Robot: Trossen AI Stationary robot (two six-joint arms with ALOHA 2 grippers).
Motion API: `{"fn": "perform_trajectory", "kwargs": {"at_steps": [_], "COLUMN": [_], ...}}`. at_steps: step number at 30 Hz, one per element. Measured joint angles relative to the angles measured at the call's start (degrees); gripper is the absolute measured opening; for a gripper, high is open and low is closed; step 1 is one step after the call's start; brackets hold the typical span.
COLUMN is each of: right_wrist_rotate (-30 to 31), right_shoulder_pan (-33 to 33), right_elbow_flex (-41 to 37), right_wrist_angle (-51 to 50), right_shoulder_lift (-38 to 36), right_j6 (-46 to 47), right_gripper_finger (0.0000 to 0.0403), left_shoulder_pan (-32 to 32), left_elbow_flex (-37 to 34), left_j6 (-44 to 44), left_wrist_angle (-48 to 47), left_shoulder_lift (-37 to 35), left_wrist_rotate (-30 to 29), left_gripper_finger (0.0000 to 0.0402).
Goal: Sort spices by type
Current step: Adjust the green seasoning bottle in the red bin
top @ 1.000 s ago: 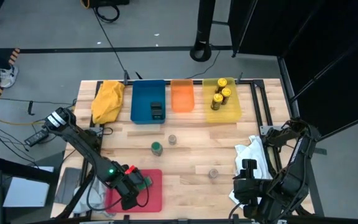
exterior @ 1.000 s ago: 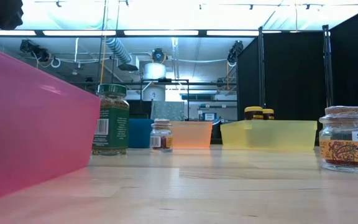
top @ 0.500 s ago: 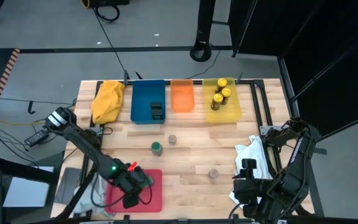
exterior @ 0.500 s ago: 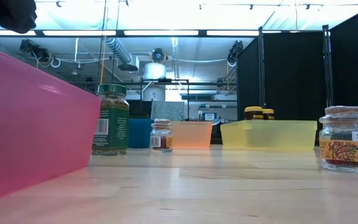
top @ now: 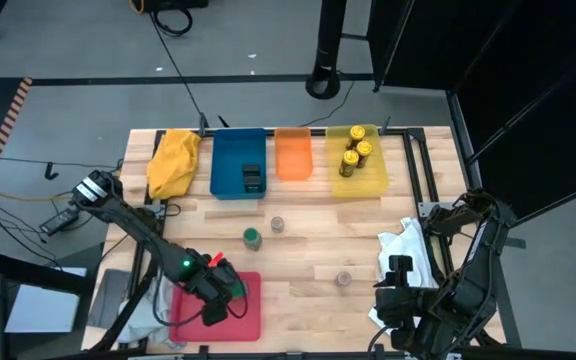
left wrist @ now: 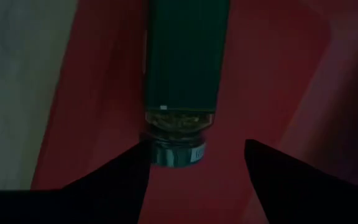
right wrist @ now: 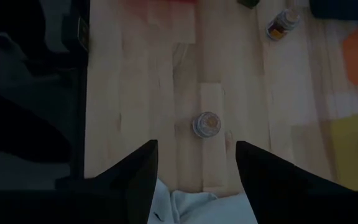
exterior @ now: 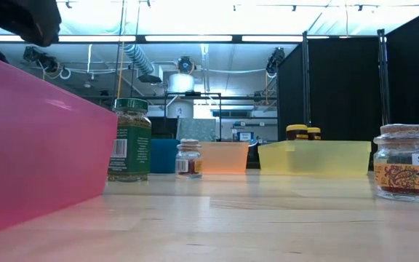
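- the left tool [top: 230, 292] has moved further over the red tray [top: 253, 318] within a second, fingers spread.
- a green-lidded jar [left wrist: 182, 81] lies on the tray between them, seemingly released.
- the right tool [right wrist: 194, 180] waits, spread.

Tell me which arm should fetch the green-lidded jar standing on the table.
Left. The left gripper hangs over the red tray, close to the green-lidded jar. The right gripper waits farther off by the white cloth.

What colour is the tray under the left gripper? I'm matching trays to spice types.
Red-pink tray; clearest in the high view.
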Motion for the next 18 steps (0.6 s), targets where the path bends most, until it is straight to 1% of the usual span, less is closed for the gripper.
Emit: {"fn": "perform_trajectory", "kwargs": {"at_steps": [7, 11, 18], "right_wrist_rotate": [0.0, -0.01, -0.02], "right_shoulder_pan": [0.0, 0.0, 0.0], "right_elbow_flex": [0.0, 0.0, 0.0], "right_wrist_angle": [0.64, 0.68, 1.15], "right_shoulder_lift": [0.0, 0.02, 0.0], "right_j6": [0.0, 0.01, 0.26], "right_gripper_finger": [0.0224, 0.0224, 0.0224], "left_shoulder_pan": [-0.87, -1.4, -2.06], "left_elbow_flex": [-0.02, -0.02, -1.24], "left_j6": [4.57, 6.57, 7.7], "left_wrist_angle": [-0.8, -0.98, -1.4], "left_shoulder_lift": [1.7, 2.11, 3.85], "left_wrist_rotate": [-2.92, -5.71, -6.49], "left_gripper_finger": [0.0266, 0.0266, 0.0266]}}
